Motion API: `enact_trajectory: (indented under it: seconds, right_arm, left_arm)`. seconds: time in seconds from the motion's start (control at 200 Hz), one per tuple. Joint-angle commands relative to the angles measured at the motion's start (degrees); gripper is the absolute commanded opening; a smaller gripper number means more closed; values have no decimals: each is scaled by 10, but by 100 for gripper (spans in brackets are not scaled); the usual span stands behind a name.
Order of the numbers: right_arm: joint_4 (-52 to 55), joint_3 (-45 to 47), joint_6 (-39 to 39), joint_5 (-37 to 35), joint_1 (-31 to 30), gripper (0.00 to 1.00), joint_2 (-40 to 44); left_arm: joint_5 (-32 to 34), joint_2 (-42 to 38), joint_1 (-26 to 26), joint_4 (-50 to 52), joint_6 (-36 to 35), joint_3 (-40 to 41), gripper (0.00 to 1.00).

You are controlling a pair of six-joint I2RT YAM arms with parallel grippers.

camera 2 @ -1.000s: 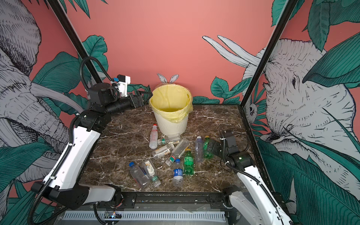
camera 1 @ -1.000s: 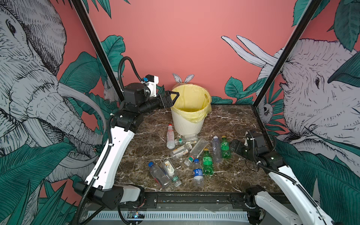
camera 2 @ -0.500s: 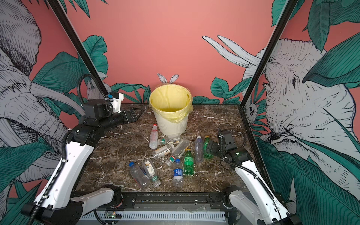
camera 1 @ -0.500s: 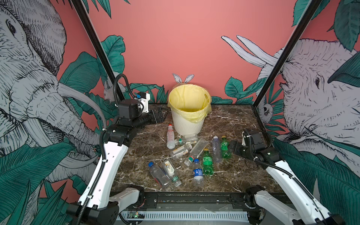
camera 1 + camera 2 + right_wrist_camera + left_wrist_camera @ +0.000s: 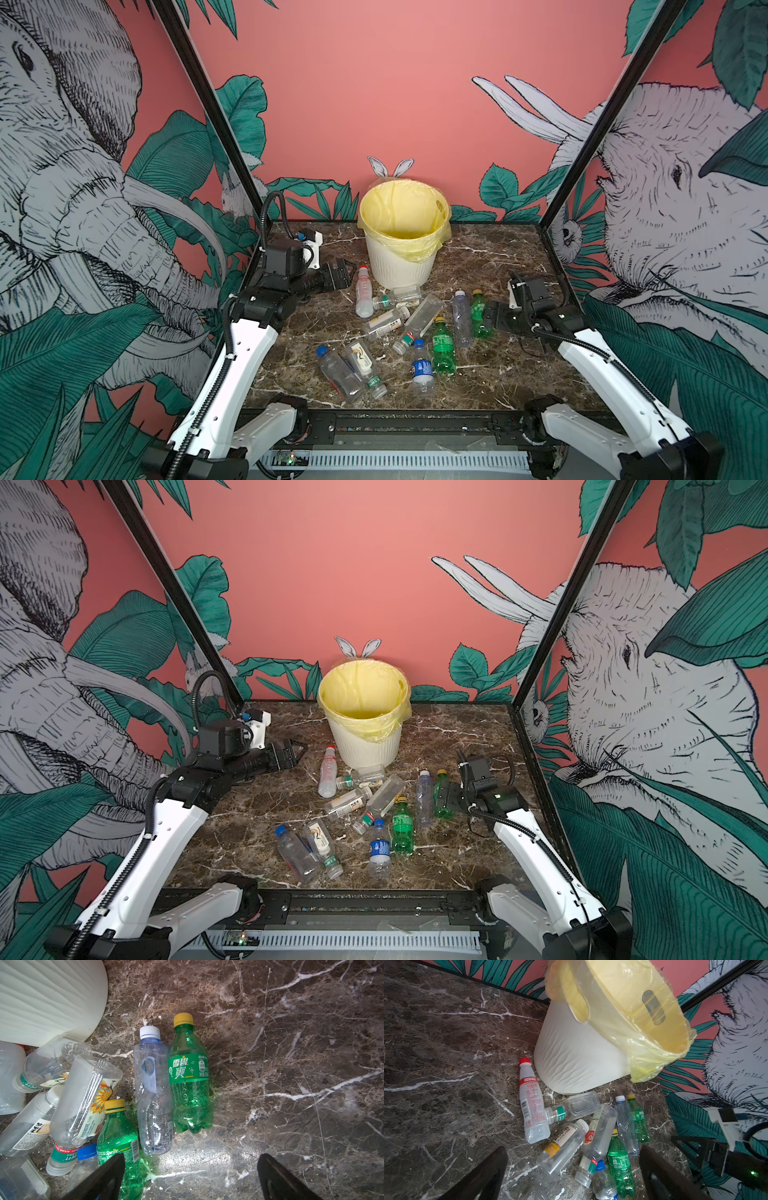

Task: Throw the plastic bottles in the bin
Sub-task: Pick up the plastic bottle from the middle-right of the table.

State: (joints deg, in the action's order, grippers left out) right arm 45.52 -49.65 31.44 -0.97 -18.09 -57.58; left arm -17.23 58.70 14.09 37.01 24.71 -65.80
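Marble-look tabletop [image 5: 498, 266] is littered with the plastic bottles [image 5: 419, 320]. They're all lying flat in a loose heap right in front of the bin [image 5: 399, 266], and a couple lie close to its base. No bottle shows inside the yellow liner [image 5: 405, 208] from this angle, so I'd guess the job's barely started. Left gripper [image 5: 343, 272] hangs just beside the red-capped bottle [image 5: 363, 291], jaws spread wide, nothing in them. Right gripper [image 5: 492, 318] sits low next to the green bottle [image 5: 190, 1084] at the heap's edge, also wide open and empty. That's probably because the bottle is free on one side and easy to straddle. The bin stands upright at the back, between both arms.
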Motion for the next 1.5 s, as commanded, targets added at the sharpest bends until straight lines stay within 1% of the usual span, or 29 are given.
enact_trajectory:
  seconds: [0.0, 0.17, 0.35, 0.485, 0.67, 0.775, 0.89, 1.29, 1.495]
  right_arm:
    - [-23, 3, -6, 10, 2, 99, -11]
    - [-39, 1, -8, 29, 2, 99, -55]
    - [-39, -11, -25, 10, 4, 99, -88]
    - [-55, -10, -27, 9, 5, 99, -102]
    - [-75, -9, -26, 5, 7, 95, -124]
    - [-90, -10, -24, 7, 9, 91, -137]
    - [-103, -10, -25, 12, 11, 85, -153]
    - [-135, -10, -34, 35, 25, 73, -200]
    - [-151, -9, -36, 45, 30, 71, -220]
  left_arm:
    - [35, -11, -5, 26, -36, 5, 100]
    - [51, -21, -9, 44, -52, 24, 100]
    - [63, -45, -14, 34, -46, 68, 100]
    - [70, -54, -15, 29, -44, 91, 100]
    - [74, -54, -17, 21, -29, 119, 100]
    - [77, -57, -16, 10, -16, 135, 100]
    - [88, -56, -17, 9, -7, 142, 100]
    - [91, -42, -17, -3, 15, 153, 99]
    - [93, -38, -18, -4, 19, 150, 99]
